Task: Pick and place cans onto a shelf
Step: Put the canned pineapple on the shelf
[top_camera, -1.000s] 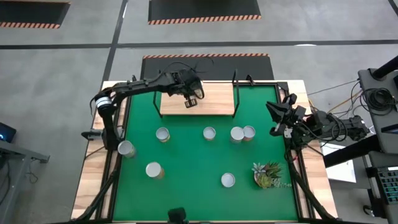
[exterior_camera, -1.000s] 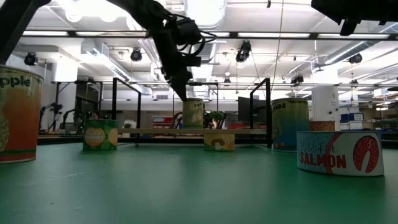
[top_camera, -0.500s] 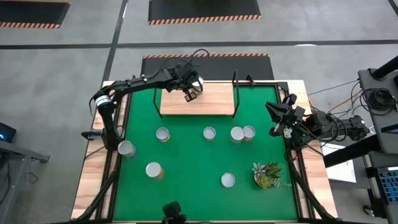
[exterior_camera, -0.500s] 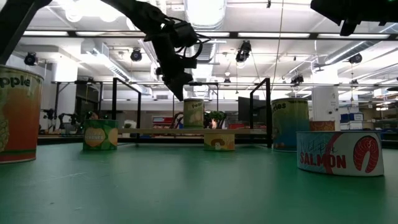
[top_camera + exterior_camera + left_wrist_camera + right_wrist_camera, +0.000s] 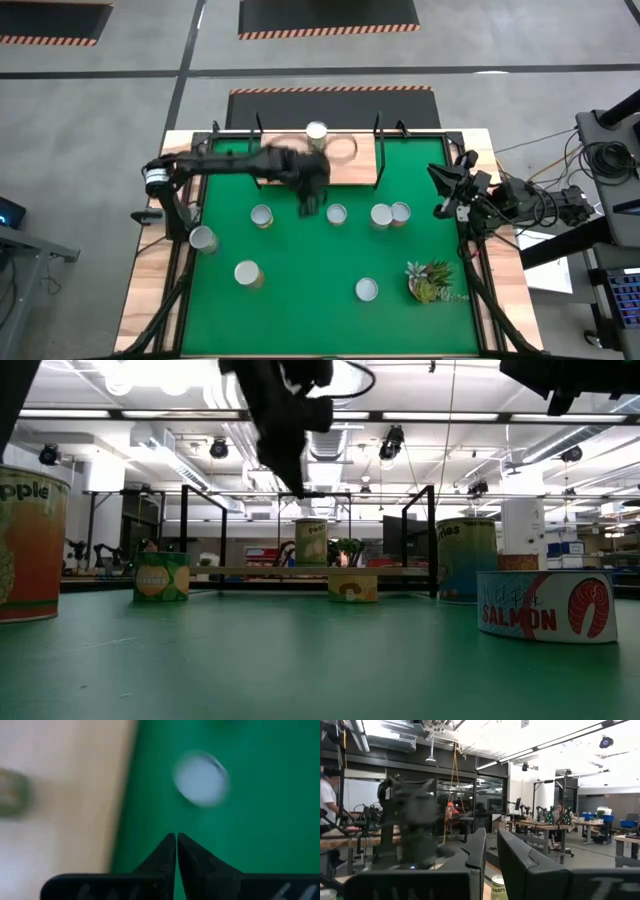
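1. On the shelf (image 5: 345,160), at the far edge of the green mat (image 5: 300,290), you see one can (image 5: 317,131) standing upright near the board's back edge, free of both grippers; the low view shows the same can (image 5: 311,542) on the board between the black brackets.
2. From above you count the other cans on the mat: one (image 5: 261,215) left of centre, one (image 5: 336,214) at centre, a touching pair (image 5: 390,214), one (image 5: 202,239) at the left edge, one (image 5: 247,273) nearer the front, and one (image 5: 366,290) front right, beside the leafy plant (image 5: 430,281).
3. The low view lets you read labels: a flat salmon tin (image 5: 545,606) at right and a tall can (image 5: 33,545) at far left.
4. Your left gripper (image 5: 310,200) hangs over the mat just in front of the shelf, blurred in the high view, the arm stretched across from the left side.
5. The left wrist view gives what the others hide: the left fingers (image 5: 165,855) pressed together and holding nothing, with a blurred can top (image 5: 201,778) ahead.
6. Your right gripper (image 5: 442,190) waits at the table's right edge, its fingers (image 5: 476,855) nearly together and empty, pointing level into the room.
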`<control>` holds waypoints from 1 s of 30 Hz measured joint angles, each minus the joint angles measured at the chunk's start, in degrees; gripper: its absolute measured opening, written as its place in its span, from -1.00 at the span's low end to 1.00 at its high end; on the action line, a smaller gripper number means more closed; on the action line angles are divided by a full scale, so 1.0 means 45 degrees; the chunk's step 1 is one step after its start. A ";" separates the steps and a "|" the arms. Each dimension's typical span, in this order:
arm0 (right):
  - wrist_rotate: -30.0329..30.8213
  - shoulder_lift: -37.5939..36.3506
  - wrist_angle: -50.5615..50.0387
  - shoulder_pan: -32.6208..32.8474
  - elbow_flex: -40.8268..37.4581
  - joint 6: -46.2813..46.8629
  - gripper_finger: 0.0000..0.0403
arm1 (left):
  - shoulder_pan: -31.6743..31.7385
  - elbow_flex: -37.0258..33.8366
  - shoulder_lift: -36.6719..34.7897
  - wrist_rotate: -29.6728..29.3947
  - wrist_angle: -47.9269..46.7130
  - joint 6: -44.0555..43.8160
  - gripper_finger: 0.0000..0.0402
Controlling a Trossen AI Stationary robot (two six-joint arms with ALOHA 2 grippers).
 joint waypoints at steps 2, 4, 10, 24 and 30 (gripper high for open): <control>-0.0001 0.0000 -0.0010 -0.0001 0.0080 0.0184 -0.82 | -0.0777 0.0000 -0.0043 0.0005 -0.1089 -0.0770 -1.00; -0.0005 0.0000 -0.0012 0.0000 0.0096 0.0207 -0.82 | -0.1535 0.0000 -0.0063 -0.0008 -0.1818 -0.1476 -1.00; -0.0005 0.0005 -0.0029 0.0000 0.0096 0.0285 -0.82 | -0.3620 0.0000 -0.0103 -0.0014 -0.2730 -0.2245 -1.00; -0.1774 0.1600 -0.0853 0.0005 0.1300 0.1607 -0.82 | -0.5549 -0.1167 -0.1624 -0.1190 -0.1117 -0.1585 -1.00; -0.1705 0.3007 -0.2650 0.0000 0.2527 0.1808 -0.82 | -0.5624 -0.1379 -0.2821 0.0059 -0.3833 -0.8601 -1.00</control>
